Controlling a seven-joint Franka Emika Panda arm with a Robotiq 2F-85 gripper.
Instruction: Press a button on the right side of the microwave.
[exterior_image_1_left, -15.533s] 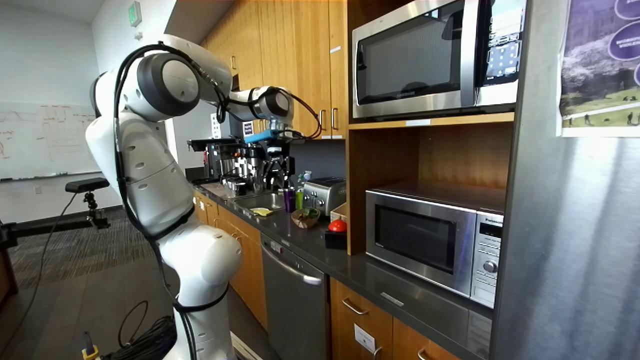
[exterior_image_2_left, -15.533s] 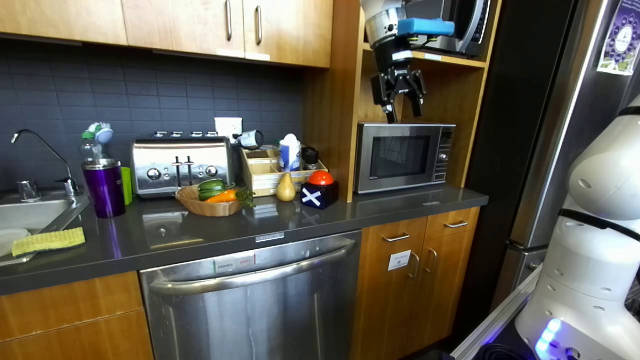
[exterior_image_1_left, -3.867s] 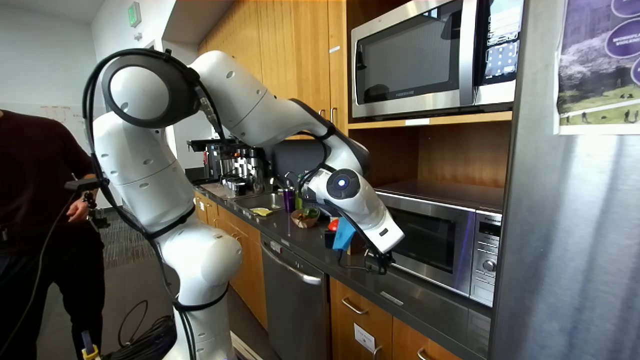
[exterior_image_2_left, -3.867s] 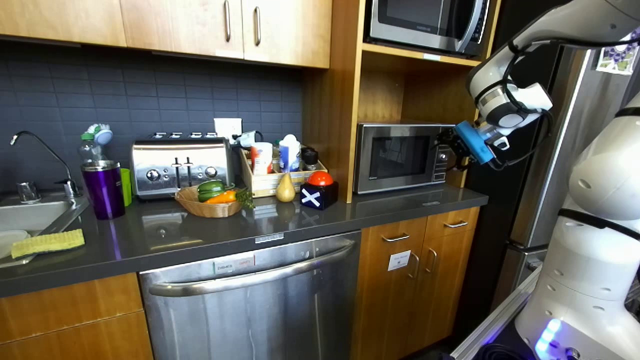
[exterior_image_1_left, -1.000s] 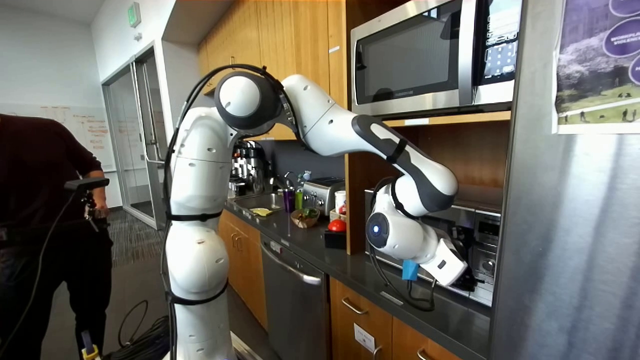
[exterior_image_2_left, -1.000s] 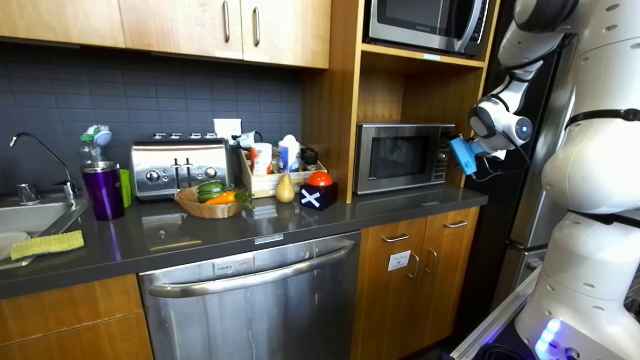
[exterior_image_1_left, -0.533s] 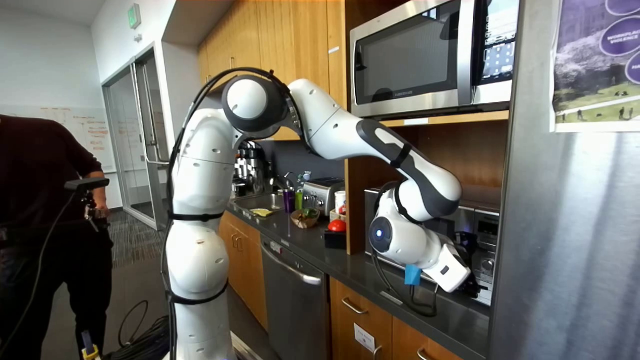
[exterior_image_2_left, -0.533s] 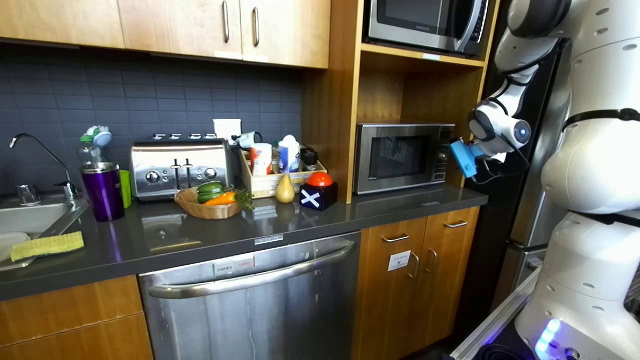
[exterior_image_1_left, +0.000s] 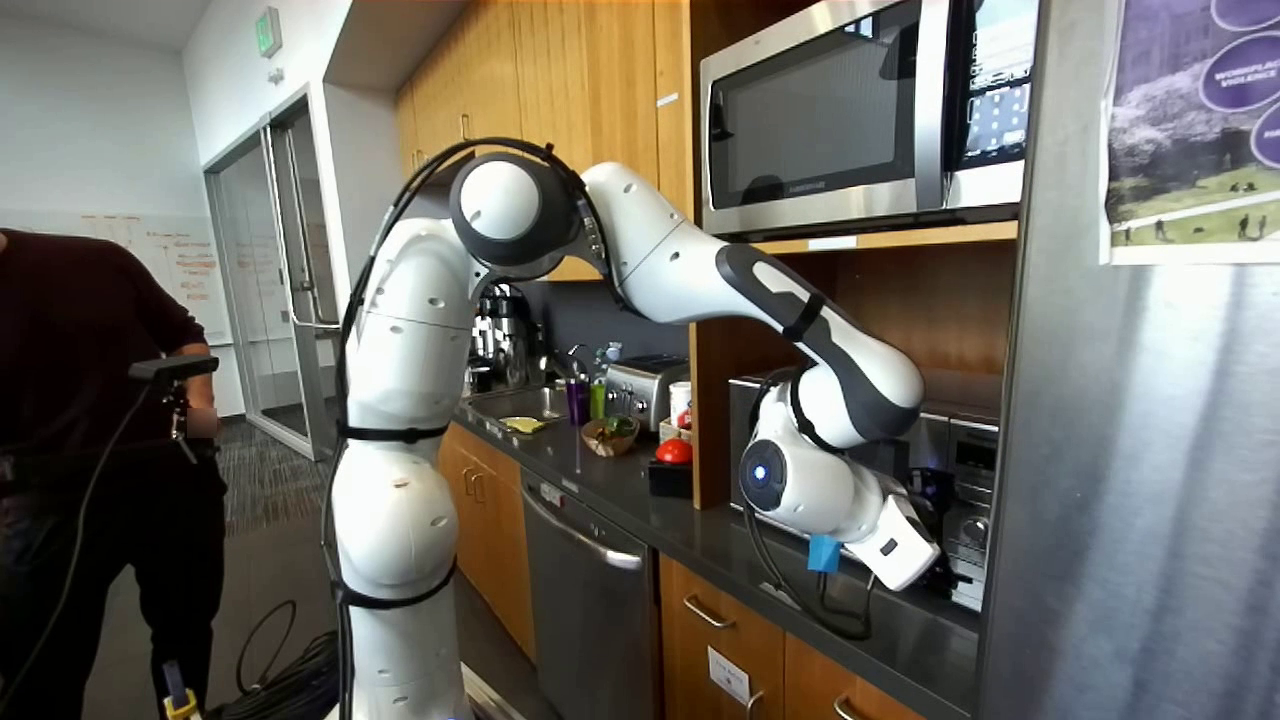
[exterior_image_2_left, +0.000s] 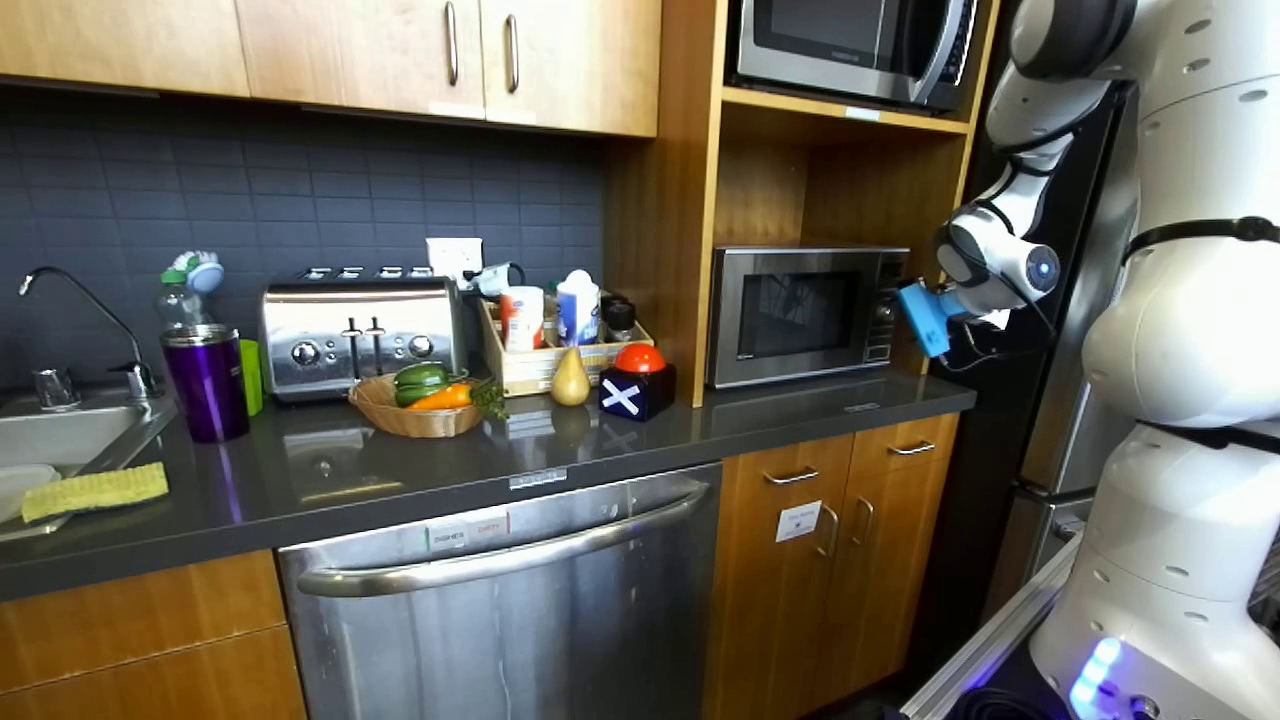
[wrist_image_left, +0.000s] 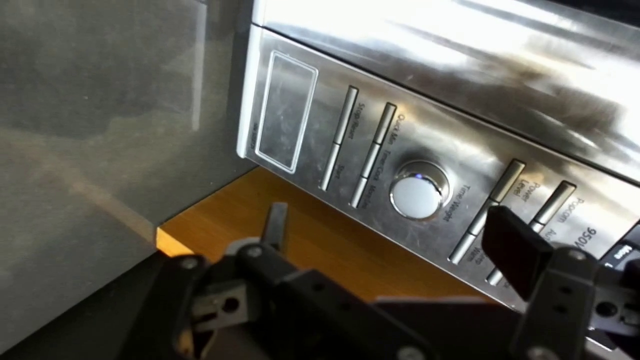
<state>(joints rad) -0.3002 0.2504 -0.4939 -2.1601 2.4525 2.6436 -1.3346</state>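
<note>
The smaller steel microwave (exterior_image_2_left: 800, 310) stands on the counter in the cabinet niche, its door shut. In an exterior view my arm hides much of the microwave (exterior_image_1_left: 972, 440). In the wrist view its control strip shows a round knob (wrist_image_left: 417, 195), a Start button (wrist_image_left: 330, 166), a Stop/Reset button (wrist_image_left: 346, 115) and several other slim buttons. My gripper (wrist_image_left: 395, 235) is open and empty in front of this strip, fingers apart. One finger overlaps the lower buttons in the picture; the other is over the wooden side wall. I cannot tell whether either touches. In an exterior view the gripper (exterior_image_1_left: 945, 530) is partly hidden.
A larger microwave (exterior_image_1_left: 815, 120) sits on the shelf above. A steel fridge (exterior_image_1_left: 1130, 450) stands close beside the niche. A black box with a red dome (exterior_image_2_left: 638, 388), a pear (exterior_image_2_left: 571, 377) and a toaster (exterior_image_2_left: 365, 330) stand on the counter. A person (exterior_image_1_left: 110, 400) stands behind.
From high above the counter, my arm has come down to the microwave's control strip. It has barely moved in the last half second. A red-and-white canister and a person have appeared since the oldest frames.
</note>
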